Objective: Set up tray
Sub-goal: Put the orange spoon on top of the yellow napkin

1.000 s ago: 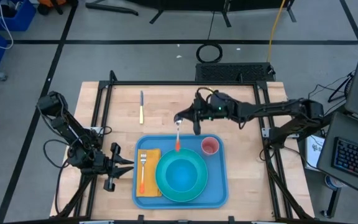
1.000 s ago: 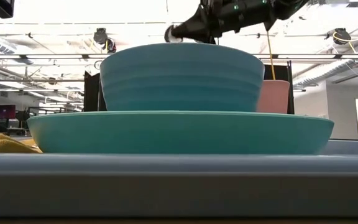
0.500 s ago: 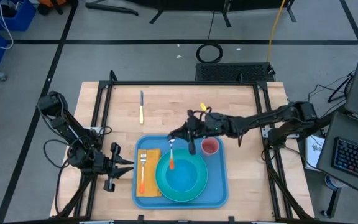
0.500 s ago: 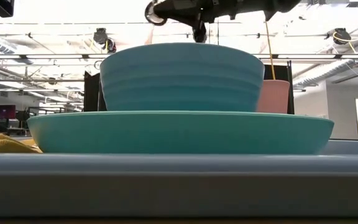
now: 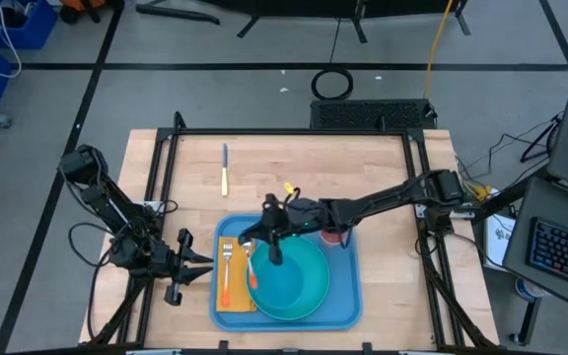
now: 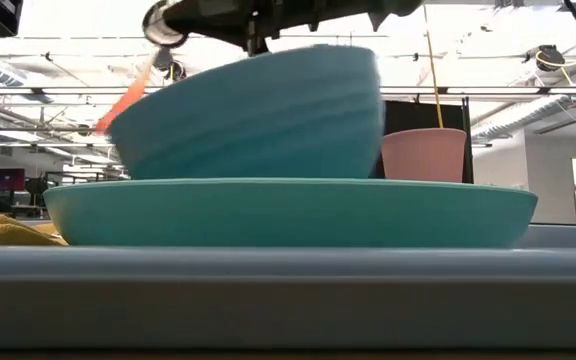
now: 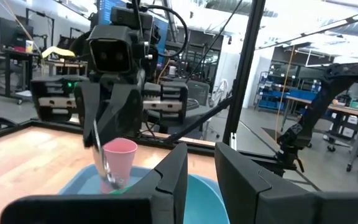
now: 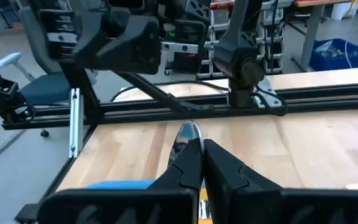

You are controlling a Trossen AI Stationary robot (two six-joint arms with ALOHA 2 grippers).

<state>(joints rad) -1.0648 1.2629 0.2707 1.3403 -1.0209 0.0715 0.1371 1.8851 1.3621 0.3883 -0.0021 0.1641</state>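
tray (image 5: 348, 314) mid-frame has plate, bowl, cup, napkin, fork | your right gripper (image 5: 248, 244) pinching a spoon (image 5: 252, 267) over it | knife (image 5: 225, 168) still on table, upper left | left gripper (image 5: 203, 261) part-spread, empty, idle

1. The tray (image 5: 348, 314) lies at the near middle of the tabletop (image 5: 264, 168).
2. On the tray: napkin (image 5: 237, 301) at left, carrying the fork (image 5: 227, 268); plate (image 5: 304, 308) centred, with the bowl (image 5: 294, 276) on it; cup (image 5: 337, 238) at the far right corner.
3. A knife (image 5: 225, 168) lies on the tabletop, behind the tray.
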